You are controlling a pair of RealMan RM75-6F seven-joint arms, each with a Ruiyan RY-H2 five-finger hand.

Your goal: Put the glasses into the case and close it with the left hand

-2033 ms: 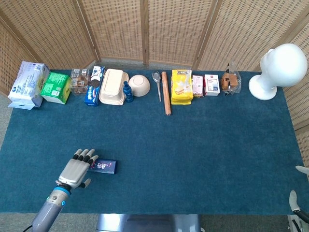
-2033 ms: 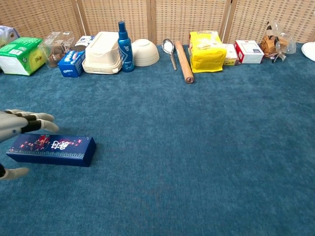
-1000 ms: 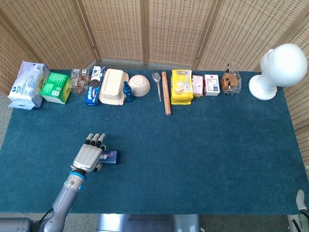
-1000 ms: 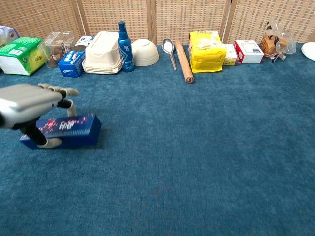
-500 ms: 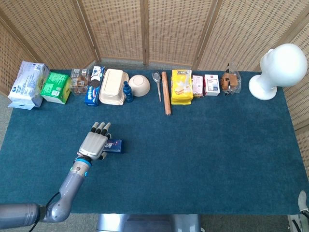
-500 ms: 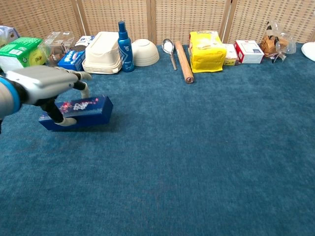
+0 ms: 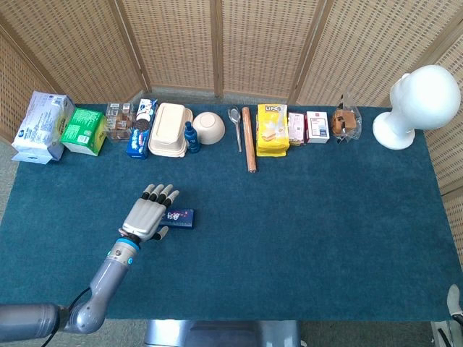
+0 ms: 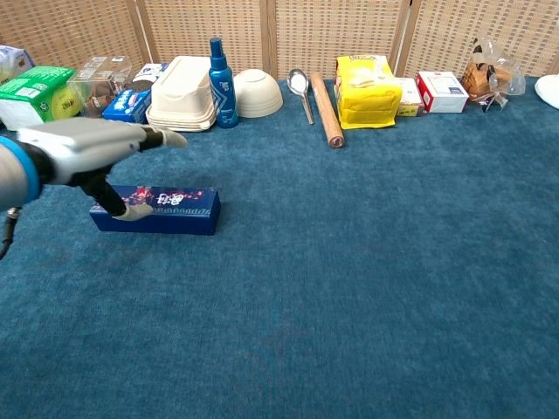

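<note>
The case is a long dark blue box [image 7: 180, 217] with red and white print, lying flat and closed on the blue table cloth, left of centre [image 8: 166, 210]. My left hand [image 7: 150, 215] hovers over its left end with the fingers [image 8: 162, 137] stretched out above the box and apart from it. The thumb [image 8: 131, 212] touches the box's near side. No glasses show in either view. Only a grey sliver of my right hand [image 7: 454, 298] shows at the bottom right edge of the head view.
Along the far edge stand a tissue pack [image 7: 42, 124], green box [image 7: 83, 130], cookie pack [image 7: 139, 129], cream lunch box [image 7: 169, 129], blue bottle [image 8: 218, 72], bowl [image 7: 208, 127], spoon, rolling pin [image 7: 249, 139], yellow bag [image 7: 272, 129], small boxes and a white mannequin head [image 7: 419, 101].
My left hand carried the blue box away from the near left edge, up and to the right. The box went from tilted in the grip to flat on the cloth, and the fingers have spread.
</note>
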